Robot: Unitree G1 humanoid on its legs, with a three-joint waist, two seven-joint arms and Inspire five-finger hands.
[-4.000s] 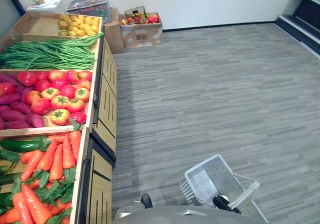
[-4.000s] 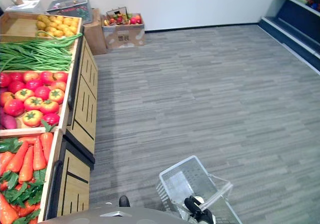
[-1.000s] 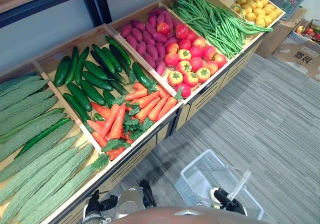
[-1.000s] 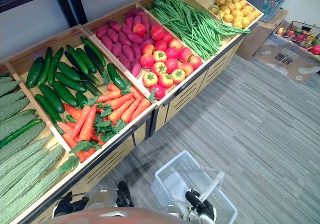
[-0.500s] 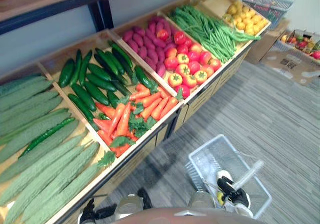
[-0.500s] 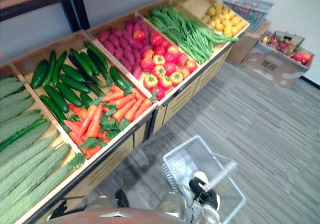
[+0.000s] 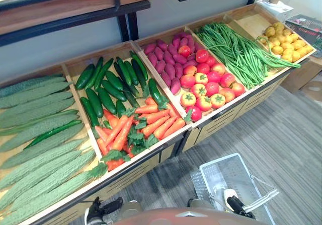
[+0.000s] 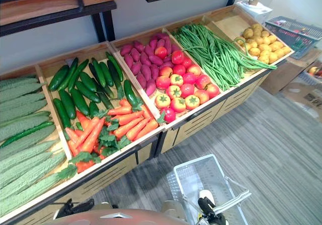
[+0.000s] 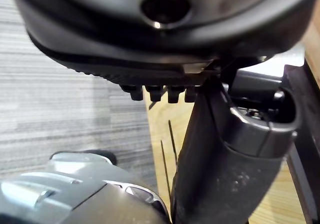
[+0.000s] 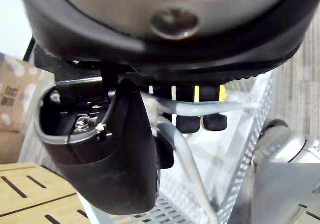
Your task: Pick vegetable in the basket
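Note:
A clear plastic basket [image 7: 221, 172] hangs low at my right side over the grey floor, with nothing in it. My right hand [image 7: 236, 203] is shut on its handle [image 10: 200, 107]; the right wrist view shows my fingers [image 10: 200, 119] curled over that clear bar. My left hand [image 7: 103, 207] hangs low beside the stall front, relaxed and holding nothing, its thumb [image 9: 225, 159] large in the left wrist view. On the wooden stall lie carrots [image 7: 151, 122], cucumbers [image 7: 108, 91], tomatoes [image 7: 209, 89] and green beans [image 7: 241, 51], all well beyond both hands.
Bitter gourds [image 7: 35, 134] fill the left bins, purple sweet potatoes [image 7: 168, 66] lie behind the tomatoes, and yellow produce [image 7: 284, 39] is at the far right. A dark shelf [image 7: 75, 8] overhangs the back. Grey floor [image 7: 282, 134] stretches to the right.
The whole picture has shifted: the camera has turned from the floor toward the stall, which now runs at a slant across my view. The basket still hangs from my right hand.

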